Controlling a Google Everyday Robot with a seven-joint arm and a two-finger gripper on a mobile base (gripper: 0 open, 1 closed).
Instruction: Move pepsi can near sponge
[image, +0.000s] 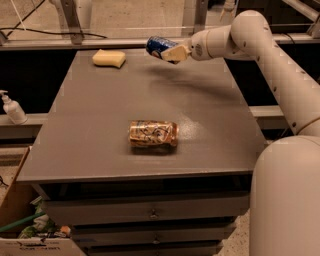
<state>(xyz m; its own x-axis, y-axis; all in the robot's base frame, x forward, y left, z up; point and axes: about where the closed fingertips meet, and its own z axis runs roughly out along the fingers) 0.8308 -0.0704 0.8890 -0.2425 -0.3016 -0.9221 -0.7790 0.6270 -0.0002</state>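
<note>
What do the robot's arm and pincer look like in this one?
The arm is glossy off-white, built of thick rounded segments with bulbous joints; no cables show. The pincer, over the table's far edge, has short tan fingers.

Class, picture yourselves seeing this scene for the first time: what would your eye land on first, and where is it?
The white arm reaches in from the right, its tool clamped on the pepsi can, held in the air over the far edge of the table. The sponge lies near the far left corner, and a tan-gold can lies on its side mid-table.
</note>
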